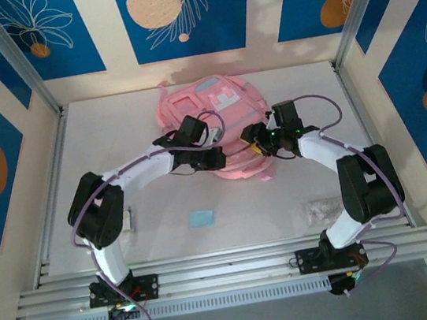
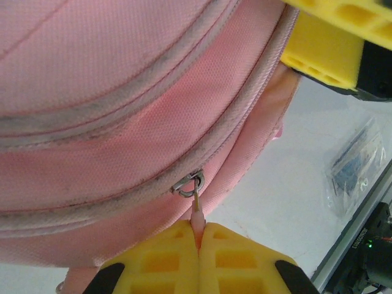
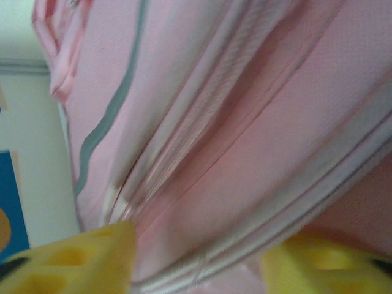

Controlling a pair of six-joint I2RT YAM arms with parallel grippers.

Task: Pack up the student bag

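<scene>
- A pink bag [image 1: 211,116] lay flat at the far middle of the white table [image 1: 115,142], its grey-striped front facing up.
- A small blue card [image 1: 202,217] sat on the table nearer the arm bases, well apart from the bag; a clear plastic packet [image 1: 316,211] lay near the right arm's elbow.
- Nothing stood between either arm and the bag's near edge.
- Both arms bent outward at the elbow and reached inward, meeting over the bag's near side from left and right.
- The left gripper [image 2: 197,245] was pressed together on the thin pink zipper pull [image 2: 196,215], which ran up to a metal slider [image 2: 188,182] on a closed zip line.
- The right gripper [image 3: 196,263] had its yellow fingers [image 3: 92,257] apart, with pink bag fabric and seams filling the gap between them; whether they touched the cloth could not be told.
- In the left wrist view, one yellow finger of the right gripper [image 2: 324,55] hung just beside the bag's edge.
</scene>
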